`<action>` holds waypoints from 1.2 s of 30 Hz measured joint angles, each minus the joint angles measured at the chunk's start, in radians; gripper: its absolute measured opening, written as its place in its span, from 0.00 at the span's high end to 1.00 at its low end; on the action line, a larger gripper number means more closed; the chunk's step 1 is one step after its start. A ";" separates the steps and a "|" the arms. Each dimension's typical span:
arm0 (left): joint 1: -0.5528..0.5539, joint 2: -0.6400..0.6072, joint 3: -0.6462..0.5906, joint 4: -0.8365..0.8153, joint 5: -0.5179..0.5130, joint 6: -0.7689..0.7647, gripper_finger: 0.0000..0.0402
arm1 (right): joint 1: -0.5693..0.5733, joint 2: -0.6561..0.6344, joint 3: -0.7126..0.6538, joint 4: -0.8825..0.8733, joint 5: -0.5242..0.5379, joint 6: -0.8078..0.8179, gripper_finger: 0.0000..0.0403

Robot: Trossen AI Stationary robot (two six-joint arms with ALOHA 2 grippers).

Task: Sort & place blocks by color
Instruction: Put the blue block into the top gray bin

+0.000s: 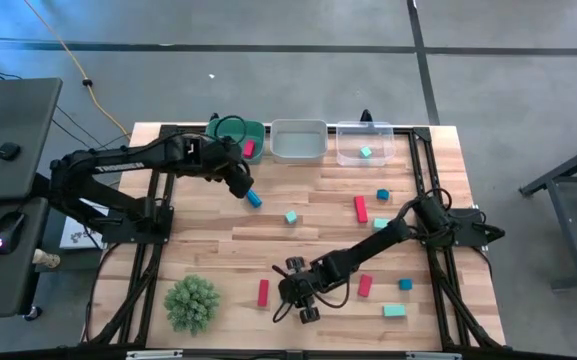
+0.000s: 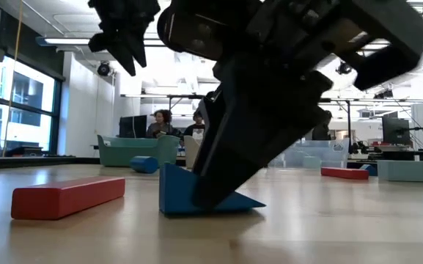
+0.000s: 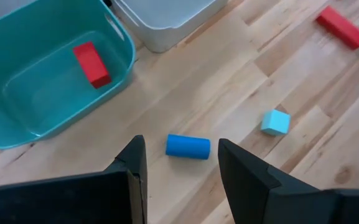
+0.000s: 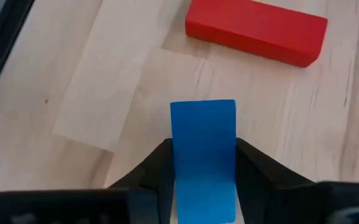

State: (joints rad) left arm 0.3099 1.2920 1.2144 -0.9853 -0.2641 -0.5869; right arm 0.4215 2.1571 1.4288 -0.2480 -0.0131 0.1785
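Note:
My right gripper (image 4: 204,149) is low over the table's near middle (image 1: 300,292), shut on a blue wedge-shaped block (image 2: 185,196). A red bar (image 2: 68,196) lies just beside it (image 4: 257,30). My left gripper (image 3: 182,148) hangs open above a blue cylinder block (image 3: 188,147) lying on the table (image 1: 254,198), near the teal-green bin (image 1: 238,135). That bin holds a red block (image 3: 92,63). The clear bin (image 1: 363,145) holds a teal block (image 1: 366,152). Loose teal, red and blue blocks lie over the table's right half. My right gripper pinches the blue wedge block between its two fingers, one on each flat side (image 4: 178,163). The fingers slant down from above. In the low view the block's underside (image 2: 211,211) rests on the table, its thin end pointing away from the fingers.
A grey bin (image 1: 298,142) stands between the teal-green and clear bins at the far edge. A green spiky ball (image 1: 192,302) sits at the near left. Blocks lie at the right: a red bar (image 1: 360,208), a teal cube (image 1: 291,216), a blue cube (image 1: 382,194), a teal bar (image 1: 395,310).

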 joint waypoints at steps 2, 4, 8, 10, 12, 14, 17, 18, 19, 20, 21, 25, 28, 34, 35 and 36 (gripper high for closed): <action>0.014 0.014 0.000 -0.001 0.008 0.016 0.71 | -0.011 -0.001 0.000 0.001 -0.010 0.007 0.74; 0.025 0.024 0.000 0.000 0.032 0.016 0.71 | -0.020 -0.002 0.000 0.001 -0.010 0.022 0.74; 0.045 0.038 0.000 0.000 0.069 0.052 0.71 | -0.050 -0.010 -0.001 -0.007 0.014 0.063 0.74; 0.054 0.039 0.000 0.000 0.073 0.077 0.71 | -0.069 -0.021 -0.003 -0.031 0.044 0.085 0.74; 0.066 0.039 0.000 0.001 0.073 0.095 0.71 | -0.090 -0.039 -0.005 -0.052 0.078 0.099 0.74; 0.080 0.039 0.000 0.002 0.073 0.106 0.71 | -0.111 -0.073 -0.005 -0.075 0.115 0.109 0.74; 0.105 0.039 0.000 0.002 0.073 0.126 0.71 | -0.143 -0.121 -0.004 -0.120 0.137 0.111 0.74; 0.112 0.039 0.000 0.002 0.073 0.133 0.71 | -0.154 -0.133 -0.004 -0.132 0.140 0.109 0.74; 0.120 0.039 0.000 0.004 0.073 0.142 0.71 | -0.165 -0.147 -0.004 -0.147 0.149 0.102 0.74; 0.126 0.039 0.000 0.007 0.072 0.150 0.71 | -0.178 -0.164 -0.005 -0.154 0.160 0.090 0.74; 0.133 0.039 0.000 0.014 0.072 0.153 0.71 | -0.192 -0.183 -0.005 -0.160 0.172 0.077 0.74; 0.163 0.039 0.000 0.038 0.073 0.156 0.71 | -0.262 -0.228 -0.003 -0.198 0.190 0.024 0.74; 0.180 0.039 0.000 0.064 0.072 0.170 0.71 | -0.327 -0.262 -0.003 -0.206 0.185 -0.033 0.74; 0.189 0.039 0.000 0.090 0.074 0.155 0.71 | -0.478 -0.311 -0.003 -0.211 0.141 -0.151 0.74; 0.189 0.039 0.000 0.100 0.075 0.154 0.71 | -0.504 -0.318 -0.003 -0.214 0.135 -0.172 0.74; 0.189 0.039 0.000 0.110 0.076 0.154 0.71 | -0.531 -0.324 -0.003 -0.202 0.124 -0.192 0.74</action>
State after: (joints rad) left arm 0.4993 1.3308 1.2144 -0.8756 -0.1877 -0.4332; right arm -0.1091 1.8327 1.4254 -0.4505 0.1109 -0.0139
